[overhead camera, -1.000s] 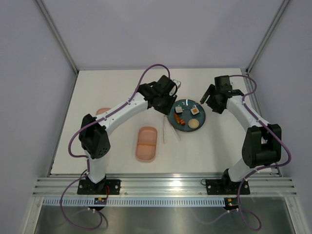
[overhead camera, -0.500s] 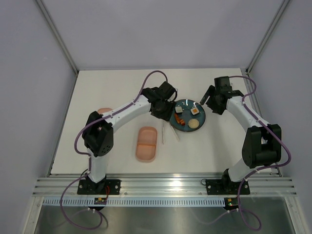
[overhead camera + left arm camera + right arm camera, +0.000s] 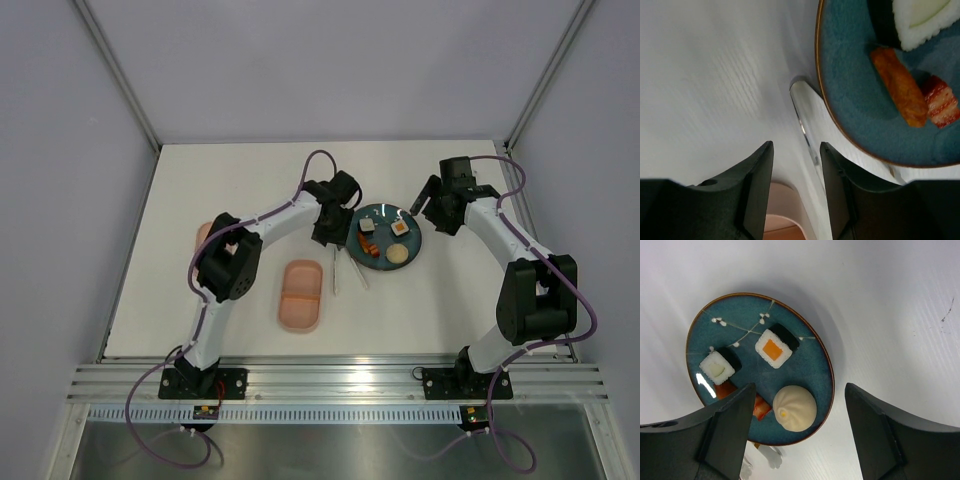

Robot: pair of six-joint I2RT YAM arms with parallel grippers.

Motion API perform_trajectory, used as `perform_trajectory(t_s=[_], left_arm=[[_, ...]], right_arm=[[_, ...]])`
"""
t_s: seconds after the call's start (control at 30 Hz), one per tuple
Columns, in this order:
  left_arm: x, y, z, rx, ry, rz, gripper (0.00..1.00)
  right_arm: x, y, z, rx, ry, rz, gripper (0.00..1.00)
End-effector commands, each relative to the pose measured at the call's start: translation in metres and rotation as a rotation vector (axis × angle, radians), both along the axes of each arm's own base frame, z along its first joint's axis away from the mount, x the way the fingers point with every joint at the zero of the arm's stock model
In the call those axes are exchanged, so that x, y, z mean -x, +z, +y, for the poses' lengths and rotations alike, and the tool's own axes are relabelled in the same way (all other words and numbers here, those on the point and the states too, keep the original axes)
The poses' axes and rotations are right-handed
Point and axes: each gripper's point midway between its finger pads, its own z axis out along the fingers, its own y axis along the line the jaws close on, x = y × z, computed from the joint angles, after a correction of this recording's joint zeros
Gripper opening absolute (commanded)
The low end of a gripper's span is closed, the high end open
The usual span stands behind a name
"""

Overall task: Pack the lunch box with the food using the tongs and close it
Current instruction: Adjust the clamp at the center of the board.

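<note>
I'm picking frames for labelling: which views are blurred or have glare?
Left wrist: soft and smeared, most on the table; the tongs catch a bright glint. Right wrist: sharp, one small glare spot on the plate near its left rim. Top external: sharp, evenly lit, with reflections on the metal rail.

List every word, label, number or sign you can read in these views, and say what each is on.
No readable text in any view.
plate: only painted white blossom sprigs, no lettering.
module in front of the left arm's base: coloured specks, too small to read.
</note>
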Motion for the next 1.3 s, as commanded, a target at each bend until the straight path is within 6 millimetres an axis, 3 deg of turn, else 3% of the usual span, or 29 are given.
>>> perform_trajectory(t_s=[0.0, 0.1, 0.3, 0.5, 0.57, 0.67, 0.8, 0.97, 1.03, 1.1, 1.17, 1.23, 1.27], left_arm=[[-0.019, 0.009, -0.019, 0.071, 0.025, -0.039, 0.45], [-0.024, 0.002, -0.019, 0.069, 0.052, -0.035, 0.42], [-0.034, -0.013, 0.0, 0.021, 0.115, -0.018, 0.31], [-0.041, -0.015, 0.017, 0.021, 0.164, -0.014, 0.14], [-0.045, -0.015, 0.022, 0.035, 0.185, -0.001, 0.04], [-0.057, -0.013, 0.041, 0.053, 0.255, 0.003, 0.0], [-0.081, -0.004, 0.081, 0.092, 0.402, -0.033, 0.0], [-0.095, -0.003, 0.13, 0.127, 0.606, -0.036, 0.0], [-0.095, -0.006, 0.137, 0.156, 0.665, -0.014, 0.01], [-0.089, -0.012, 0.148, 0.159, 0.711, 0.008, 0.1], [-0.081, -0.017, 0.15, 0.156, 0.73, 0.021, 0.49], [-0.078, -0.009, 0.15, 0.18, 0.725, 0.009, 0.72], [-0.077, -0.006, 0.148, 0.192, 0.715, -0.002, 0.78]], right_arm=[[0.0, 0.014, 0.003, -0.006, 0.014, -0.038, 0.8], [0.0, 0.014, 0.004, -0.015, 0.016, -0.04, 0.8], [0.0, 0.015, 0.004, -0.014, 0.018, -0.043, 0.8], [-0.001, 0.016, 0.006, -0.02, 0.023, -0.045, 0.8], [-0.002, 0.016, 0.006, -0.023, 0.022, -0.046, 0.8], [-0.004, 0.016, 0.008, -0.031, 0.025, -0.05, 0.8], [-0.004, 0.017, 0.009, -0.036, 0.029, -0.049, 0.8], [-0.003, 0.016, 0.009, -0.035, 0.031, -0.046, 0.8], [-0.004, 0.015, 0.01, -0.037, 0.033, -0.043, 0.8], [-0.005, 0.015, 0.01, -0.04, 0.035, -0.044, 0.8], [-0.005, 0.015, 0.011, -0.041, 0.036, -0.042, 0.8], [-0.005, 0.015, 0.011, -0.04, 0.04, -0.044, 0.8], [-0.004, 0.015, 0.01, -0.04, 0.037, -0.041, 0.8]])
